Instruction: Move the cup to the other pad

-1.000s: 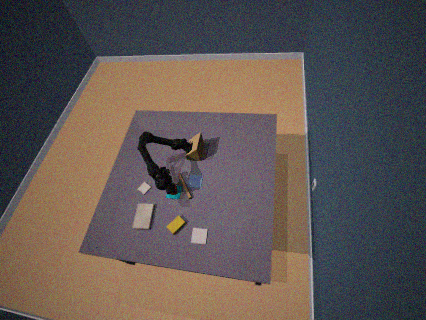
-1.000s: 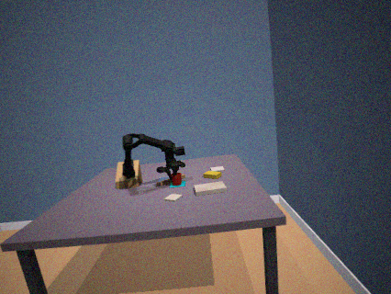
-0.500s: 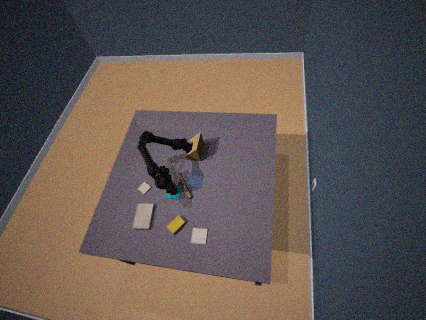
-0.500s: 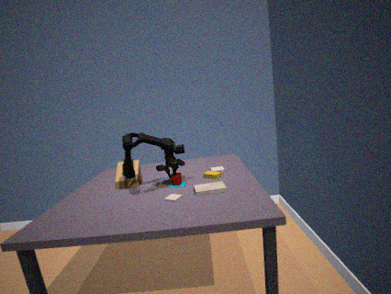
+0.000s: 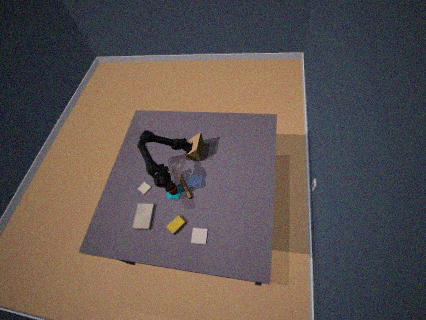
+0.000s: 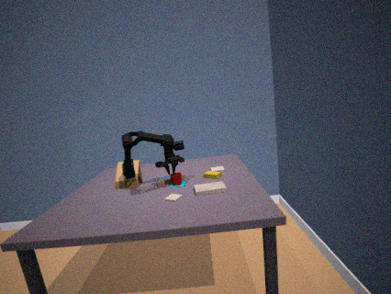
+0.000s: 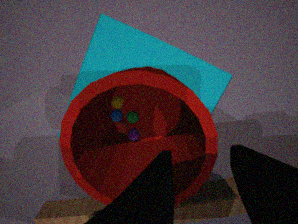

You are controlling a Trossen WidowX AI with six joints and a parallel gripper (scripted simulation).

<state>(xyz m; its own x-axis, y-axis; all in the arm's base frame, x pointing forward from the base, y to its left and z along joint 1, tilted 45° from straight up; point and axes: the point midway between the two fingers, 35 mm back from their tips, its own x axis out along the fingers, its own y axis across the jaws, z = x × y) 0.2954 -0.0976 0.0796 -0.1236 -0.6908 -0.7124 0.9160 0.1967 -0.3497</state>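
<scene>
Purple-grey tabletop (image 6: 138, 216) against a blue wall: the red cup (image 7: 133, 143) is seen standing on the cyan pad (image 7: 147, 50), near the table's middle, just in front of the arm's wooden base (image 6: 128, 180). It is kept upright, its long axis vertical and its mouth facing up, so the marbles (image 7: 127, 117) are held at the bottom. The gripper (image 7: 202, 156) is poised over the near rim with its fingers slightly spread, one inside the wall and one outside; the rim appears released rather than pinched, and nothing is judged to be gripped.
</scene>
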